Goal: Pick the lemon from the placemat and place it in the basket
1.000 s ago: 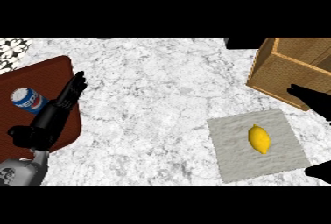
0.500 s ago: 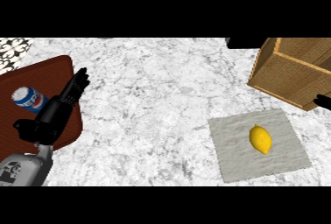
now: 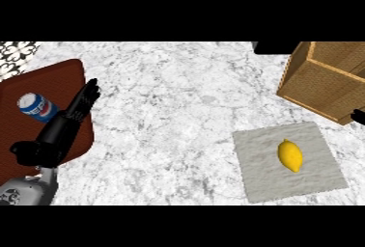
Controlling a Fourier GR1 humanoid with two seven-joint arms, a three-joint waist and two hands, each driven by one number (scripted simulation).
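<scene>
Right hand (image 3: 358, 116) retreated to edge, barely visible | lemon (image 3: 289, 155) unmoved on placemat (image 3: 260, 174)

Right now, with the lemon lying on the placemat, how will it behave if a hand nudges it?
The lemon looks rounded with tapered ends, so it would probably roll sideways rather than slide. The grey placemat looks thin, so it may shift or wrinkle beneath it.
</scene>
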